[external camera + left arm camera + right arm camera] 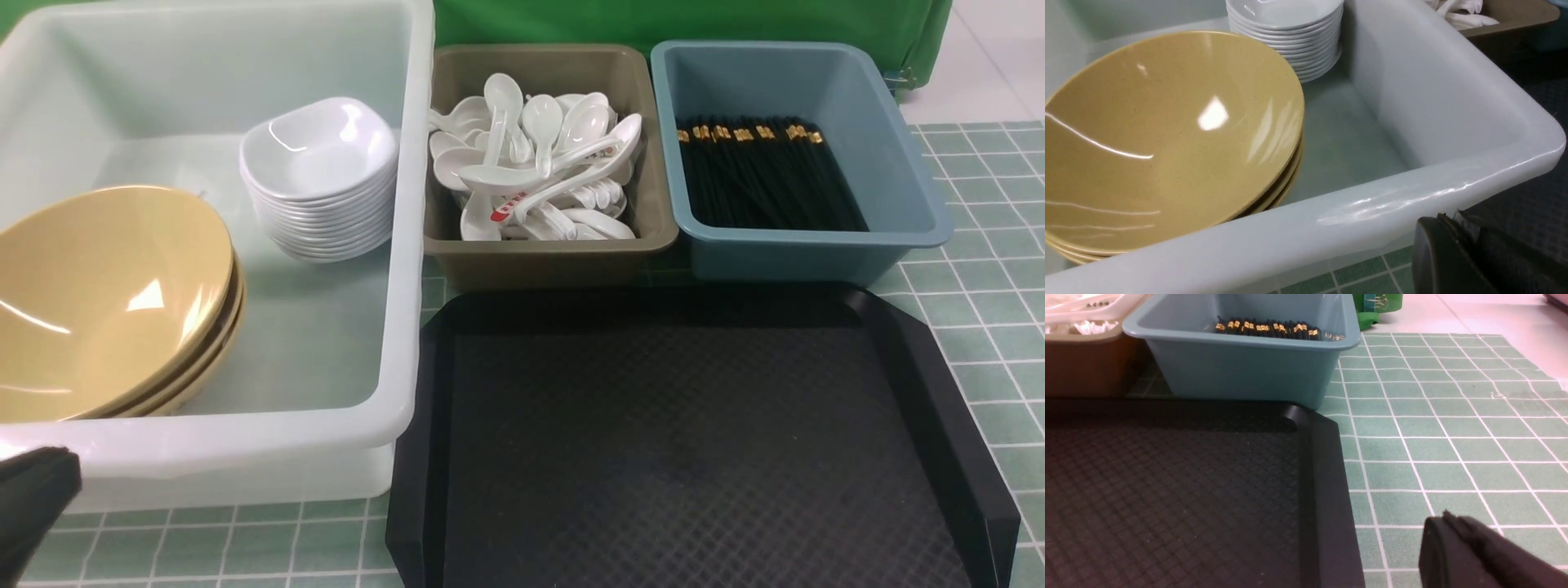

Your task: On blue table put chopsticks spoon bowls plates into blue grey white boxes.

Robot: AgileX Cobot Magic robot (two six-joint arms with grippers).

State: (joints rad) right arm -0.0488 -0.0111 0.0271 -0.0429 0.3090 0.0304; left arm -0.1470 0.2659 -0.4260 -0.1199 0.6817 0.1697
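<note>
The white box (404, 245) at the left holds stacked tan bowls (106, 302) and a stack of small white plates (322, 175). White spoons (535, 155) fill the grey box (551, 249). Black chopsticks (759, 175) with gold ends lie in the blue box (816, 245). My left gripper (1447, 218) is shut and empty, high by the white box's near edge (1527, 151); its dark tip (33, 498) shows at the front view's lower left. My right gripper (1447, 516) is shut and empty over the checked cloth, right of the black tray (1323, 490). It is out of the front view.
An empty black textured tray (694, 441) lies in front of the grey and blue boxes. A green checked cloth (980, 310) covers the table. A green drape (694, 20) hangs behind the boxes.
</note>
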